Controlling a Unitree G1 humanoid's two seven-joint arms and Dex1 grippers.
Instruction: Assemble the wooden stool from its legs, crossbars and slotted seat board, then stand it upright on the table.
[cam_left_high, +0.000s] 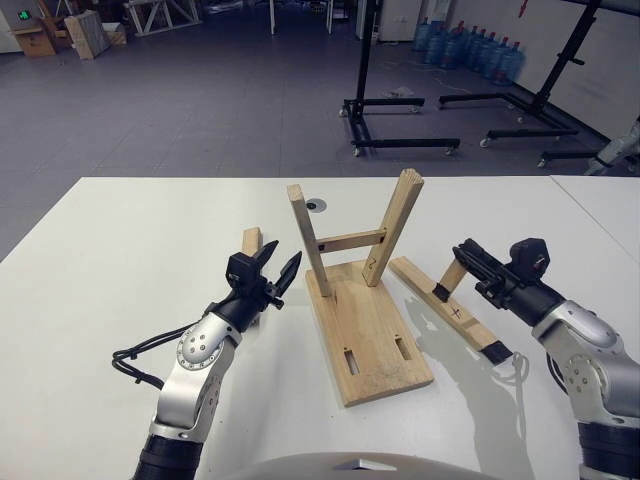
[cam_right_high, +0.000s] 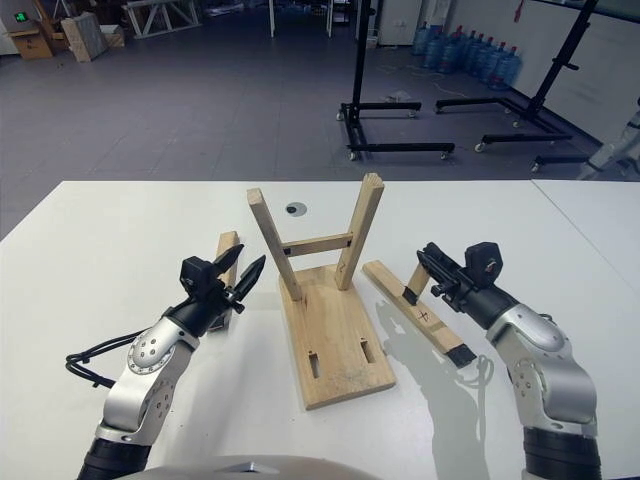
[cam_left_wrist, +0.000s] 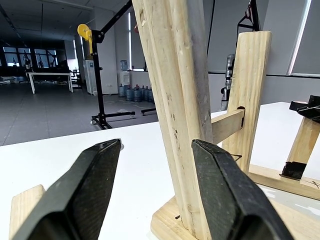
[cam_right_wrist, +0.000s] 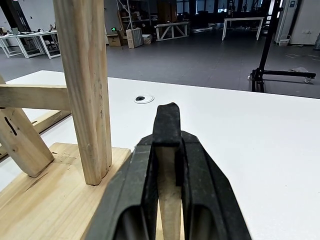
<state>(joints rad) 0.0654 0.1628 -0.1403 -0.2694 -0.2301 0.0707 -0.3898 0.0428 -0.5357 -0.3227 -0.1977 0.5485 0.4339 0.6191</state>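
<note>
The seat board (cam_left_high: 372, 340), upright legs (cam_left_high: 393, 228), crossbar (cam_left_high: 350, 241) and loose piece (cam_left_high: 453, 274) are pale bare wood with visible grain, the table (cam_left_high: 110, 250) smooth matt white, the left gripper (cam_left_high: 286, 255) and right gripper (cam_left_high: 464, 246) matt black plastic.

A large workshop or lab hall. Beyond the white table's (cam_left_high: 130, 230) far edge lie grey tiled floor (cam_left_high: 220, 110), black wheeled steel stands (cam_left_high: 368, 60), blue water-cooler bottles (cam_left_high: 480, 48) and wooden crates (cam_left_high: 88, 35)
</note>
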